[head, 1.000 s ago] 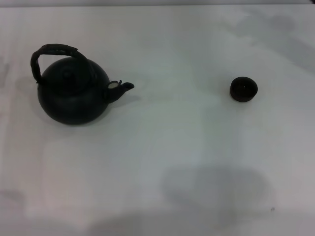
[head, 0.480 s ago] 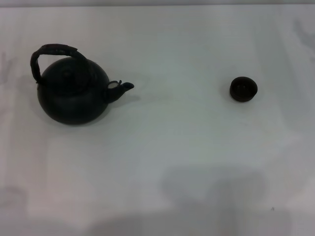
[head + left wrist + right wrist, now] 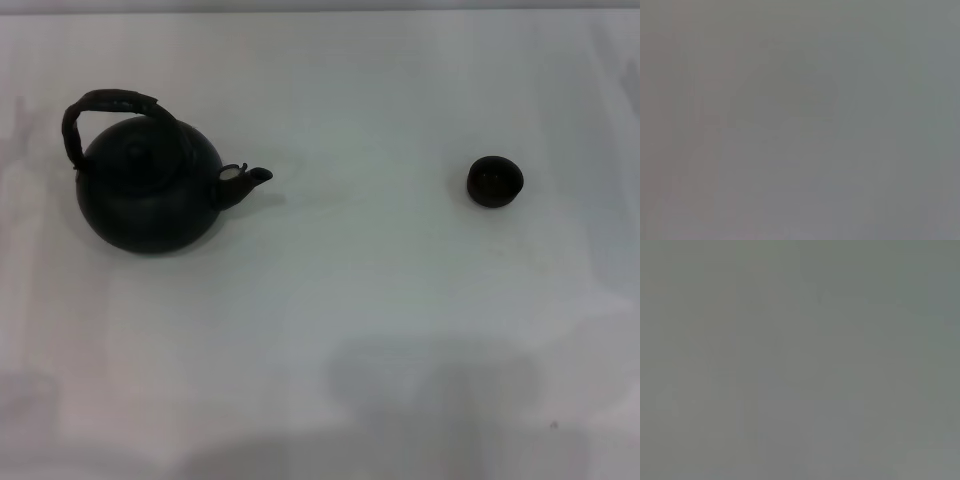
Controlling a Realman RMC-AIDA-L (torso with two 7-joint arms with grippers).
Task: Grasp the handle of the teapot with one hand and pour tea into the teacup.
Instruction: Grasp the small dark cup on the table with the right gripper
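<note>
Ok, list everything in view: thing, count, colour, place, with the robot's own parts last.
teapot: one, matte black, upright on the table's left side, spout pointing toward the cup.
handle: one, dark and rough, arching over the pot's top.
teacup: one, dark brown-black, on the right side, well apart from the pot.
table: one, white, under both.
left gripper: not in view.
right gripper: not in view.

matt black teapot (image 3: pixel 150 195), rough handle (image 3: pixel 105 105), smooth white table (image 3: pixel 350 330).
</note>
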